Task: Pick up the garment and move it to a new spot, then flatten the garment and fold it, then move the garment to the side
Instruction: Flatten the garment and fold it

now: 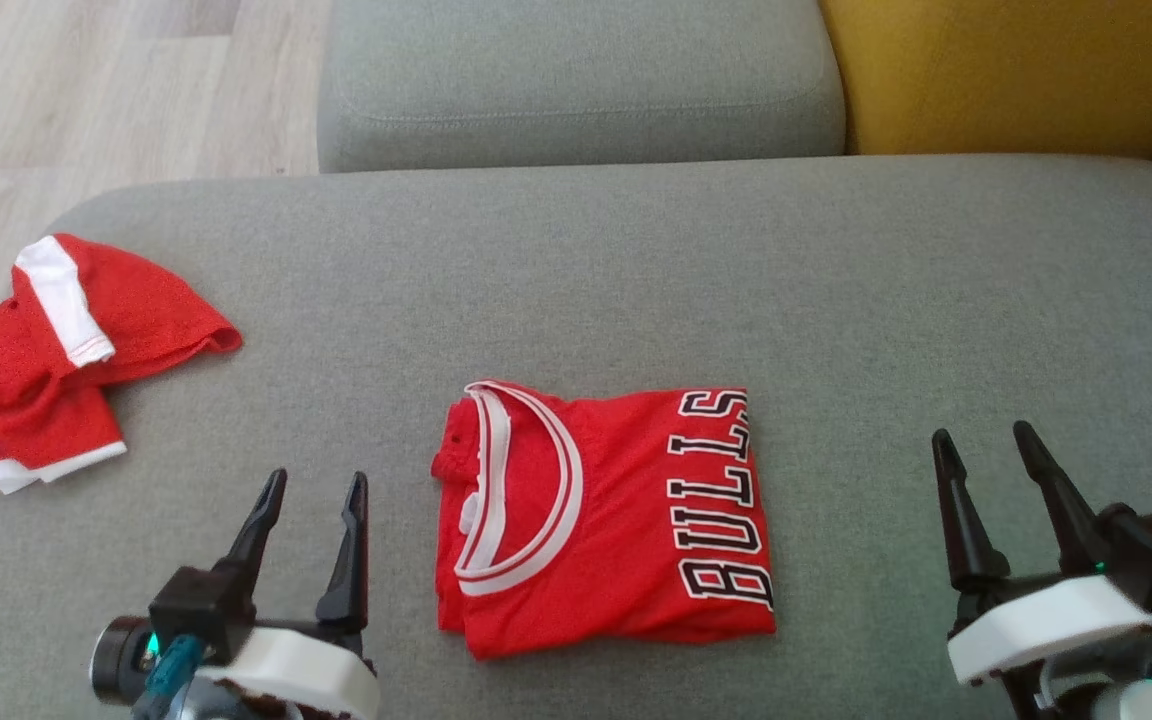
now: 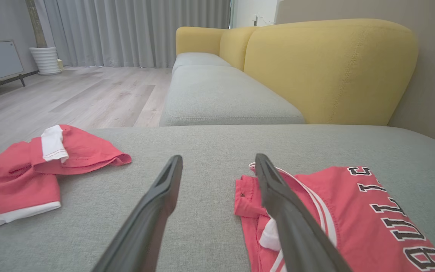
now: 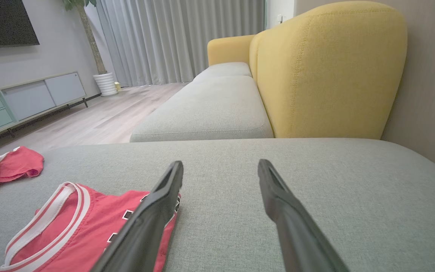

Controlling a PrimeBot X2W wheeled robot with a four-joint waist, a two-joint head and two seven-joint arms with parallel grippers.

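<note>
The folded red jersey (image 1: 626,520) lies flat in the middle of the grey woven sofa seat (image 1: 636,260). It is a neat rectangle with a white-striped collar and the letters BULLS along one edge. The left tool (image 1: 319,475) and the right tool (image 1: 980,430) stand on either side of it, both wide and holding nothing. A crumpled red garment (image 1: 66,350) with white trim lies well apart, at the left. The wrist views add grey curtains (image 2: 134,30) and a white ribbed pot (image 2: 45,59).

Left tool (image 2: 218,158) spread, folded red jersey (image 2: 353,215), crumpled shorts (image 2: 21,185)
</note>
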